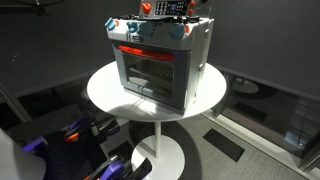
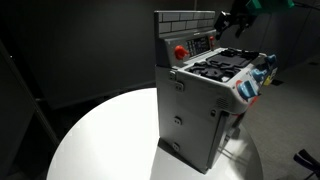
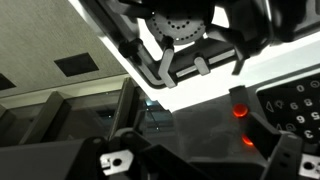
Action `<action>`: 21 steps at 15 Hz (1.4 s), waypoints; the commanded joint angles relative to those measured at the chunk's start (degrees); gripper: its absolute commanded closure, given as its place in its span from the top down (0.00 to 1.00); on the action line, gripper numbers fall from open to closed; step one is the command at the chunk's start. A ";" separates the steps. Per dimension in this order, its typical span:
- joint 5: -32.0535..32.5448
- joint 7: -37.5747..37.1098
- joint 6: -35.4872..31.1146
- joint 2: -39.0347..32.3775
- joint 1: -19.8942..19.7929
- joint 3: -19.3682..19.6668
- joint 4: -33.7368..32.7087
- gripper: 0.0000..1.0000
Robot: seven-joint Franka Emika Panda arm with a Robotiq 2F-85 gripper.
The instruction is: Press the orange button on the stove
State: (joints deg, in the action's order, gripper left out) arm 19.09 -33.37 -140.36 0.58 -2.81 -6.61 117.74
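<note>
Wrist view: boxy silver-grey stove [image 3: 200, 85] (round red-orange button [image 3: 240, 111] aglow), dark angular fingers [image 3: 285, 158] wide apart, empty.

The stove [image 1: 160, 65] stands on the table [image 1: 105, 92], the gripper [image 2: 236, 20] above it.

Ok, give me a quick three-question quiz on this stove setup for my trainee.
1. True or false: the stove stands on a round white table.
2. Where is the end effector? A) above the stove's top B) under the table C) inside the oven
3. Fill in: the stove's back panel has a ___ pattern.
Key: 1 true; 2 A; 3 brick.
</note>
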 commanded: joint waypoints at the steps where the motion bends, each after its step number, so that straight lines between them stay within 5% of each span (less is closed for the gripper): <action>1: 1.38 -1.90 1.39 -3.00 2.10 1.89 -4.23 1.00; 10: -0.01 -0.37 0.68 -6.14 4.53 4.13 -7.30 1.00; 21: -13.35 12.41 12.62 6.42 5.77 3.15 -0.44 1.00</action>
State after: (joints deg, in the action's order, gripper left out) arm 9.15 -25.19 -132.75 1.32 2.65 -3.34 114.30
